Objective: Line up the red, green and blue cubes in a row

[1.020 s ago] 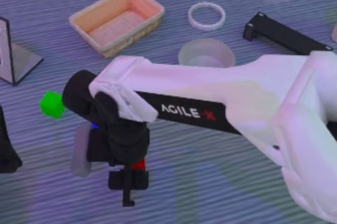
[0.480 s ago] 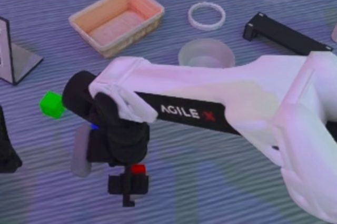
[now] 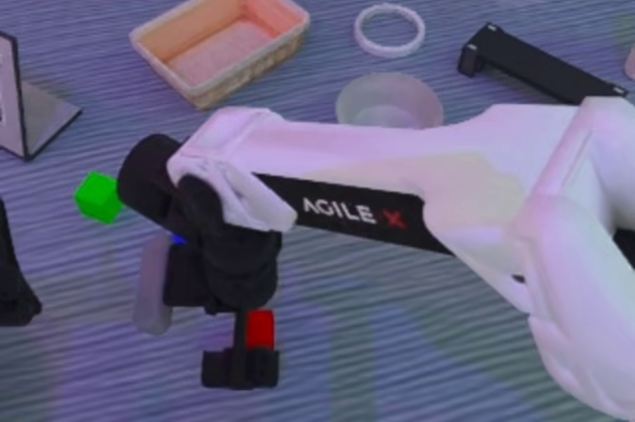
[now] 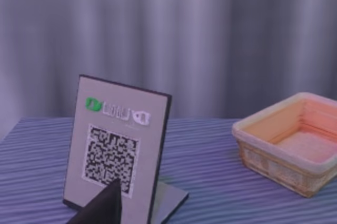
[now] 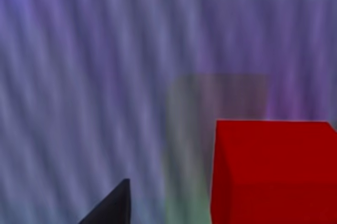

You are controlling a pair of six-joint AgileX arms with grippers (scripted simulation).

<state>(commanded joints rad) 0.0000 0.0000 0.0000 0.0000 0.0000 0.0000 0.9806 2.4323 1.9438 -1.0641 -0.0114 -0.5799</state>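
Red cube (image 3: pixel 261 328) sits at the right gripper (image 3: pixel 240 370), near the front edge of the table (image 3: pixel 397 343), left of its middle.

Largest is the white right arm, reaching across from the table's right side, its black wrist hanging over the cube. The cube lies just beside one dark finger, on the side toward the table's right; whether the fingers pinch it or stand spread I cannot tell, and the right wrist view shows only a glossy, sharp-edged red face (image 5: pixel 274 174) close beside one finger tip. A woven, cream basket (image 3: pixel 220 37) stands by the back edge. The green cube (image 3: pixel 98 196) sits toward the left edge, well apart from the red; only a sliver of the blue cube (image 3: pixel 178 238) shows beneath the wrist. The left arm is parked at the left edge.
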